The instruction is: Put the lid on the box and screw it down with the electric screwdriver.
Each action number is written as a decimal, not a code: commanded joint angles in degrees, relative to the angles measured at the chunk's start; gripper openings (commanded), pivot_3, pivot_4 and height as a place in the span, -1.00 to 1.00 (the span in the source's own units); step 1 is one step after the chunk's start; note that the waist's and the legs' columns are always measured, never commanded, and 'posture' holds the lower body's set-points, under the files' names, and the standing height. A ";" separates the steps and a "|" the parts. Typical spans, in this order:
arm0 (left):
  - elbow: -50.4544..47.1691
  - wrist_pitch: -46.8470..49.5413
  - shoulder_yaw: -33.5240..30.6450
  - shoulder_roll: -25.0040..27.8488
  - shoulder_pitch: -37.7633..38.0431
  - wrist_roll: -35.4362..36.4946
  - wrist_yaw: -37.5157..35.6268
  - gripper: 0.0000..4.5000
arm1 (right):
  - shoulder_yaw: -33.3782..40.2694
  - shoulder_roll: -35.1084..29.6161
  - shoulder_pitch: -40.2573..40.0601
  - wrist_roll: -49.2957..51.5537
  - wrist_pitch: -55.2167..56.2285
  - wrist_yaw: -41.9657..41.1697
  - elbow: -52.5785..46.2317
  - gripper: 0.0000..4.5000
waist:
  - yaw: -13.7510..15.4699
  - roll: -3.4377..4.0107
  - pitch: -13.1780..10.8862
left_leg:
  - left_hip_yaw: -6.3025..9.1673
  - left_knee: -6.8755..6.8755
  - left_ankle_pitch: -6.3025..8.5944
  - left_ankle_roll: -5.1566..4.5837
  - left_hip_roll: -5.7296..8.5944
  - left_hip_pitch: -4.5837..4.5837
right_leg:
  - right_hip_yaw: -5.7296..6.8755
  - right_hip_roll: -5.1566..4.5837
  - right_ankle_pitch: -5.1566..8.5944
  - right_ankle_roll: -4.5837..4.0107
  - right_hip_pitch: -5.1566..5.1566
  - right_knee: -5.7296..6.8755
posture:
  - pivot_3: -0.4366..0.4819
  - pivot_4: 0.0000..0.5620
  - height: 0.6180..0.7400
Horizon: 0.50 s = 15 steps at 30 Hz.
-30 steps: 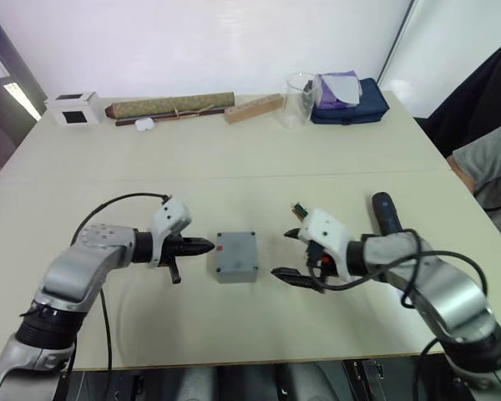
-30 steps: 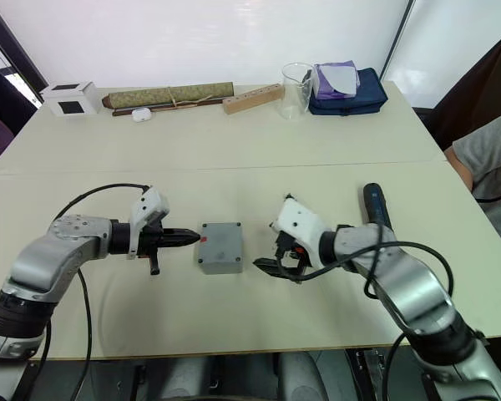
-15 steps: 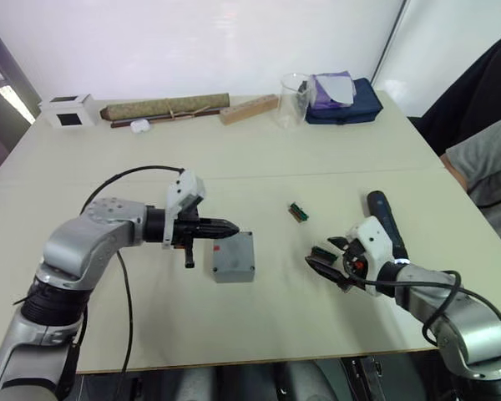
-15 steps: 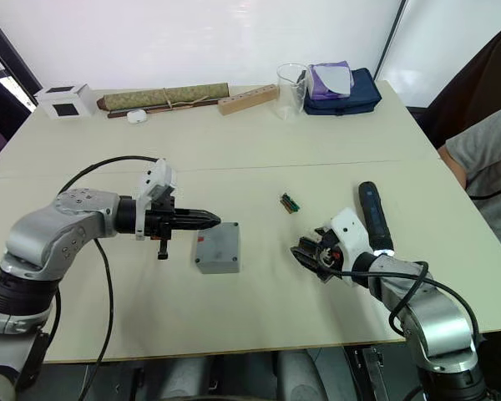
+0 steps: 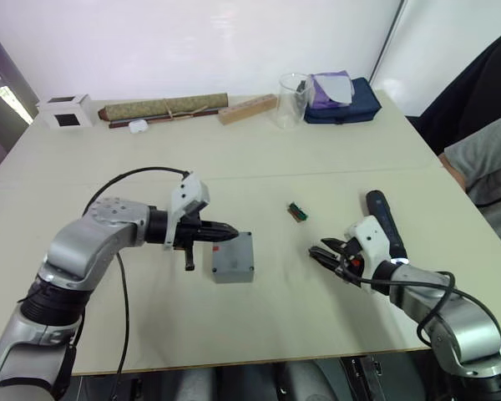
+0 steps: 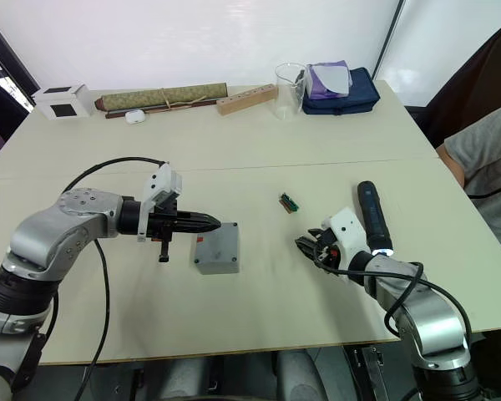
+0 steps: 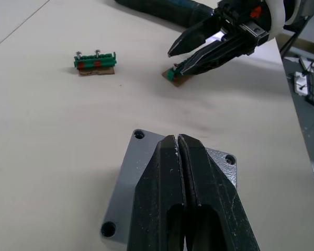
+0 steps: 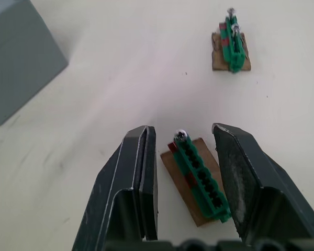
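We judge the lid already seated on the box, mid-desk. Our left end effector, fingers together, rests over it. Our right end effector straddles a green screw strip, fingers apart. The electric screwdriver lies untouched; screwing remains.

The two head views look forward and down from above the near edge of the bench, taking in its whole top to the far wall; they share nearly the same scene. The left wrist view looks close along the left pincer over the box, facing the right pincer. The right wrist view sits very near the bench, looking between its own fingers; it shares the box corner with the others.
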<state>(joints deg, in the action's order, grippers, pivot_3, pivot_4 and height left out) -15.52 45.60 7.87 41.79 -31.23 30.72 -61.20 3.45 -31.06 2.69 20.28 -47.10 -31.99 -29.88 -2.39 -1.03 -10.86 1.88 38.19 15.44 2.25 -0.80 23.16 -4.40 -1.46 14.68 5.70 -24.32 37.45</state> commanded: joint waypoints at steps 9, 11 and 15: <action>-0.47 -1.73 -0.71 0.00 1.36 -0.60 0.69 -1.00 | -0.98 -0.12 0.53 -0.84 3.89 0.70 1.46 -0.94 | 0.00 0.00 0.00 | 0.00 0.00 0.00 0.00 0.00 0.00 | 0.00 0.00 0.00 0.00 0.00 0.00 | -0.05 -0.47 1.00; -0.17 -2.14 -0.53 0.18 1.56 -1.03 0.66 -1.00 | -1.18 -0.21 0.47 -0.75 4.03 0.70 1.39 -0.94 | 0.00 0.00 0.00 | 0.00 0.00 0.00 0.00 0.00 0.00 | 0.00 0.00 0.00 0.00 0.00 0.00 | -0.05 -0.47 1.00; 0.25 -2.46 -0.39 -0.12 1.44 -1.26 0.66 -1.00 | -1.12 -0.58 0.67 -0.67 4.04 0.66 1.28 -0.94 | 0.00 0.00 0.00 | 0.00 0.00 0.00 0.00 0.00 0.00 | 0.00 0.00 0.00 0.00 0.00 0.00 | -0.05 -0.47 1.00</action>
<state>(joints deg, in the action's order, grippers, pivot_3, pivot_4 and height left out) -14.61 44.19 8.05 41.67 -29.54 29.39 -60.73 2.10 -31.36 2.72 19.34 -43.88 -31.32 -27.68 -2.39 -1.03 -10.86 1.88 38.19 15.44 2.25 -0.80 23.16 -4.40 -1.46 14.68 5.70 -24.32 37.45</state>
